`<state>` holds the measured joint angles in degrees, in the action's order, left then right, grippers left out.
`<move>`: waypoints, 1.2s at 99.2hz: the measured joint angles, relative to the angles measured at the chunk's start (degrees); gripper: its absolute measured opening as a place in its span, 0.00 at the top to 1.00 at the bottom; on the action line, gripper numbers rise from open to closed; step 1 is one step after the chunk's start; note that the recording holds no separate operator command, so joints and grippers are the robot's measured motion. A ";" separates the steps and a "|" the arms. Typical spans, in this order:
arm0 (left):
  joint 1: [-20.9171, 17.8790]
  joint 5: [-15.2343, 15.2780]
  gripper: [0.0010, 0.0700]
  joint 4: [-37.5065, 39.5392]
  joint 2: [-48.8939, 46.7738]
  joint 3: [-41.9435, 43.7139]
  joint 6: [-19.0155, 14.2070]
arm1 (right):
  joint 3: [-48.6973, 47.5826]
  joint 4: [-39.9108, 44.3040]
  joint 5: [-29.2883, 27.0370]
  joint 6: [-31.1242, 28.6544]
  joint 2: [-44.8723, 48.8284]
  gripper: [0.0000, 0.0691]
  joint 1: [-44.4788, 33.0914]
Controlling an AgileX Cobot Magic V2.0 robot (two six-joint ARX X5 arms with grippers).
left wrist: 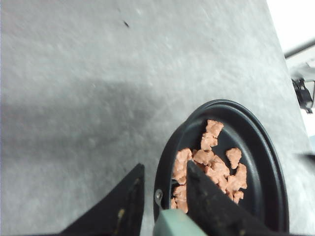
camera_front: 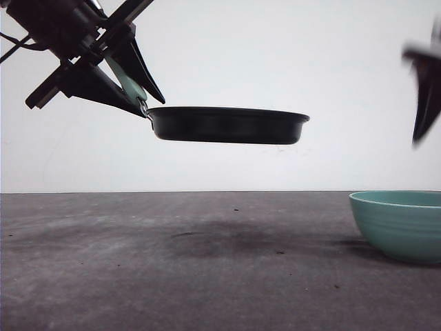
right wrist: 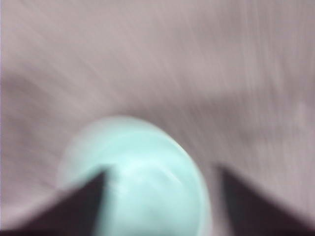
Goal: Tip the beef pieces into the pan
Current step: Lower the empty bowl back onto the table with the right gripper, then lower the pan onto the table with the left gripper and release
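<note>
The black pan point(camera_front: 227, 125) hangs level, high above the table, held by its mint-green handle point(camera_front: 128, 83). My left gripper point(camera_front: 153, 105) is shut on that handle. In the left wrist view the handle point(left wrist: 173, 225) sits between the dark fingers point(left wrist: 129, 201), and the left gripper point(left wrist: 165, 167) reaches to the pan point(left wrist: 268, 162) rim. Several reddish-brown beef pieces point(left wrist: 212, 164) lie heaped inside the pan on the handle side. My right gripper point(camera_front: 422, 103) is blurred at the far right, well above the table. The right gripper point(right wrist: 162, 171) stands open with nothing held.
A ribbed teal bowl point(camera_front: 400, 224) stands on the grey table point(camera_front: 207, 276) at the right, below the right gripper. In the right wrist view the bowl point(right wrist: 147, 191) is blurred and its inside looks plain teal. The pan's shadow lies on the table's middle.
</note>
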<state>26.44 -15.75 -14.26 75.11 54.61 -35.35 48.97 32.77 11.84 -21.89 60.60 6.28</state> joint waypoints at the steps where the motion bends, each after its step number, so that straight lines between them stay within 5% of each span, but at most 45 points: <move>1: -0.09 -0.02 0.84 0.09 0.20 0.04 0.00 | 0.13 -0.33 -0.02 0.07 -0.83 0.75 0.26; 7: -0.63 0.00 0.84 0.57 1.92 0.50 0.02 | 0.50 -1.88 0.02 0.44 -5.77 0.89 2.08; 16: -1.46 0.09 0.84 0.98 5.42 0.52 0.02 | 0.55 -1.81 0.00 0.59 -12.04 0.96 4.76; 64: -1.64 1.42 0.82 0.66 16.44 0.52 0.20 | 0.52 14.84 -7.45 1.09 -23.02 0.99 8.72; 71: -1.66 1.60 0.72 0.11 16.44 0.52 0.15 | 0.52 14.93 -7.45 1.09 -23.54 0.99 8.72; 85: -1.73 1.88 0.26 -1.27 16.44 0.52 0.13 | 0.52 14.91 -7.45 1.09 -24.09 0.99 8.72; 94: -1.66 1.62 0.06 -3.67 16.26 0.52 0.20 | 0.52 14.97 -7.45 1.11 -24.06 0.99 8.72; 119: -1.66 3.04 0.01 -7.76 7.34 0.52 3.87 | 0.50 15.41 -10.54 4.33 -24.59 0.99 8.72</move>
<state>24.77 -12.71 -22.02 82.46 55.13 -31.48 49.47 48.18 1.30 -17.56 36.01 15.00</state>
